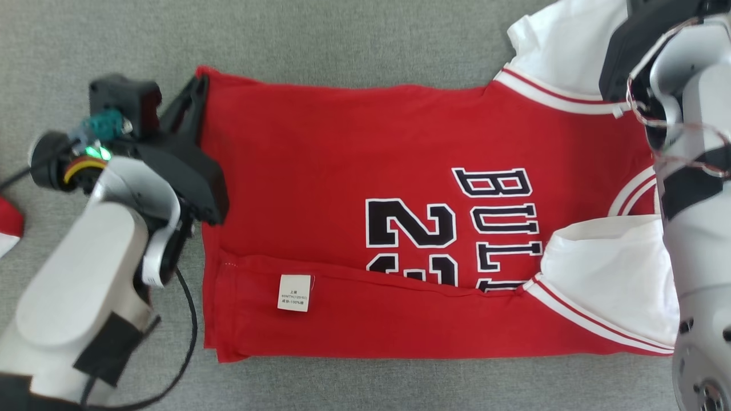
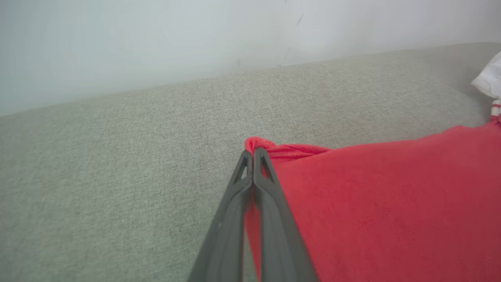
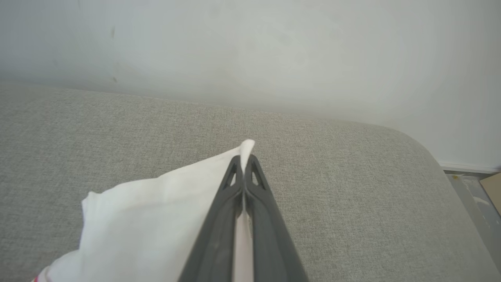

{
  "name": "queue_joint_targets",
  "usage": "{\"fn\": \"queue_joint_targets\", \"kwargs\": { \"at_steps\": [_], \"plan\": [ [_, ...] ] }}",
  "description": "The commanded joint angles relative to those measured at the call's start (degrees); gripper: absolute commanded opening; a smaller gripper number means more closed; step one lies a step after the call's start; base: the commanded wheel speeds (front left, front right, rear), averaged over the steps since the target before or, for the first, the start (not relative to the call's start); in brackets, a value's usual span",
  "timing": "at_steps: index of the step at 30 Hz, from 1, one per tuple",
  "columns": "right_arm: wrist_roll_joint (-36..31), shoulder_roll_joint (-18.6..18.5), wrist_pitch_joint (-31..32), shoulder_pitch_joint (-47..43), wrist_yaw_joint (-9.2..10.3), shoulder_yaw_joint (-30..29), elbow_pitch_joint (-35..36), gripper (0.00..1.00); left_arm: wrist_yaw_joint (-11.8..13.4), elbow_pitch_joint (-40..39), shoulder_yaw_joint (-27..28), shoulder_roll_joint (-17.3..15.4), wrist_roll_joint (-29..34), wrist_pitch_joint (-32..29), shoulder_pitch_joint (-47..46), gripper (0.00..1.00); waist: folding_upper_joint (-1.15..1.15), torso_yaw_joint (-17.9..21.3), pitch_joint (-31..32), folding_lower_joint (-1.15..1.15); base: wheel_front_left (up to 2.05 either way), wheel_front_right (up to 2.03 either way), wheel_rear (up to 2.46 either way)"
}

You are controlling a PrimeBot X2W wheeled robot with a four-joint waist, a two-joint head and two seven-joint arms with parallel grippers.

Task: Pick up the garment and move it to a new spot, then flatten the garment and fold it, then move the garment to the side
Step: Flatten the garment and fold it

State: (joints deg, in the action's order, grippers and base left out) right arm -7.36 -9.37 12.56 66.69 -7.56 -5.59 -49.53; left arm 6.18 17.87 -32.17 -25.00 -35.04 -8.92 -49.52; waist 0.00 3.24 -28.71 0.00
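Note:
The garment (image 1: 354,171) is a red basketball jersey with white sleeves, black lettering and a white care label, lying on grey fabric with its near long edge folded over. My left gripper (image 1: 201,85) is shut on the garment's far left hem corner; in the left wrist view its tips (image 2: 253,154) pinch a bunched red corner (image 2: 258,143). At the far right, my right gripper (image 3: 244,159) is shut on the edge of the white sleeve (image 3: 156,211). In the head view the right arm (image 1: 685,171) covers that grip, beside the far white sleeve (image 1: 565,45).
The grey cushion surface (image 1: 342,34) extends on all sides of the garment, ending at a pale wall (image 3: 250,47) beyond. Its rounded right corner (image 3: 430,156) drops to the floor. A scrap of red and white cloth (image 1: 8,228) lies at the left edge.

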Motion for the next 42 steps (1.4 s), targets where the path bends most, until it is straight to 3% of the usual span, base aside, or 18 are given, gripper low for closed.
{"fn": "queue_joint_targets", "kwargs": {
  "at_steps": [1, 6, 11, 20, 29, 42],
  "plan": [
    [1.06, -0.77, -0.32, -1.81, 0.16, 0.8, 0.53, 0.0, 0.37, -0.14, 0.09, 0.37, -0.01, 0.71, 1.64, 0.0, 0.0, 0.17, 1.63, 0.0, 0.0, 0.0, 0.0],
    [7.77, -3.27, 0.49, -9.14, 0.16, 6.41, 6.81, 0.0, 2.25, -0.17, 1.31, 1.48, -1.28, 5.23, 6.24, 0.0, 0.0, 0.89, 4.9, 0.0, 0.0, 0.0, 0.0],
    [14.38, -5.35, 2.7, -18.74, 0.16, 9.33, 17.61, 0.0, 4.57, -0.03, 2.8, 2.89, -2.44, 9.3, 10.32, 0.0, 0.0, 1.8, 6.85, 0.0, 0.0, 0.0, 0.0],
    [21.06, -9.38, 10.28, -37.26, 0.16, 8.61, 37.42, 0.0, 4.5, 1.5, 2.13, 4.01, -3.16, 12.77, 15.68, 0.0, 0.0, 2.03, 9.33, 0.0, 0.0, 0.0, 0.0],
    [22.89, -8.08, 17.11, -51.27, 0.16, 5.08, 51.01, 0.0, 4.8, 2.09, 2.42, 3.4, -4.6, 14.7, 20.88, 0.0, 0.0, 3.16, 11.36, 0.0, 0.0, 0.0, 0.0],
    [23.26, -5.12, 22.61, -60.86, 0.16, 2.21, 59.37, 0.0, 5.94, 2.38, 2.62, 3.5, -6.09, 16.24, 26.54, 0.0, 0.0, 3.72, 13.4, 0.0, 0.0, 0.0, 0.0]
  ]
}}
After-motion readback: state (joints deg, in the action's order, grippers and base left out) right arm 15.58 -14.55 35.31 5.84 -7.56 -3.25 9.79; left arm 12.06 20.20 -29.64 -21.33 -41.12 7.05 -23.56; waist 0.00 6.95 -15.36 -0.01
